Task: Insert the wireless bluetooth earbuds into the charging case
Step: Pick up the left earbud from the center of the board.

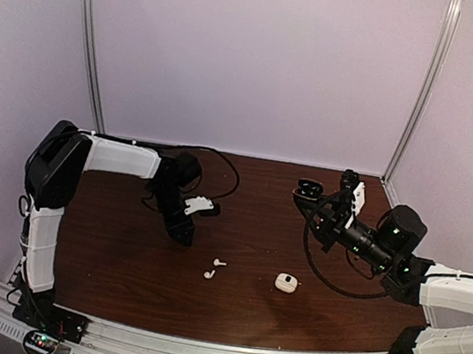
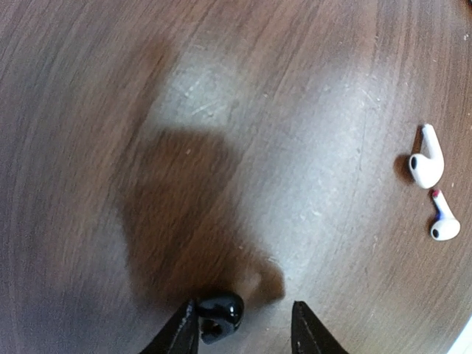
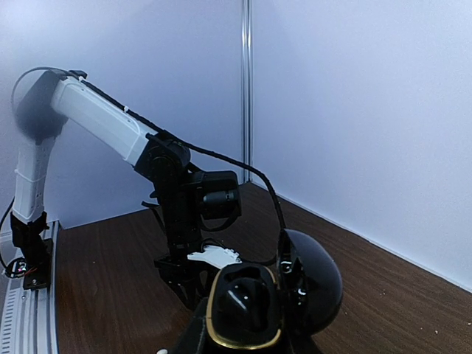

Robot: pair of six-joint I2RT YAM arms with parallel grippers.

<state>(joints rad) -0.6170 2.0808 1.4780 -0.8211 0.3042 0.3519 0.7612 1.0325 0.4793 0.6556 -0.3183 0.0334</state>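
Note:
My left gripper (image 1: 183, 238) points down at the table, its jaws open (image 2: 243, 333). One stubby black earbud (image 2: 220, 313) lies between them, touching the left finger (image 2: 179, 335) and well apart from the right finger. Two white stemmed earbuds (image 2: 426, 162) (image 2: 444, 221) lie side by side to the right; they also show in the top view (image 1: 215, 268). My right gripper (image 1: 322, 209) holds an open black charging case (image 1: 309, 189) above the back right of the table. In the right wrist view its gold-rimmed cavity (image 3: 243, 306) faces up, lid hinged right. The second black earbud is not visible.
A small white charging case (image 1: 286, 282) lies on the brown table (image 1: 115, 275), right of the white earbuds. A black cable (image 1: 329, 275) hangs in a loop from the right arm. White walls close in the back and sides.

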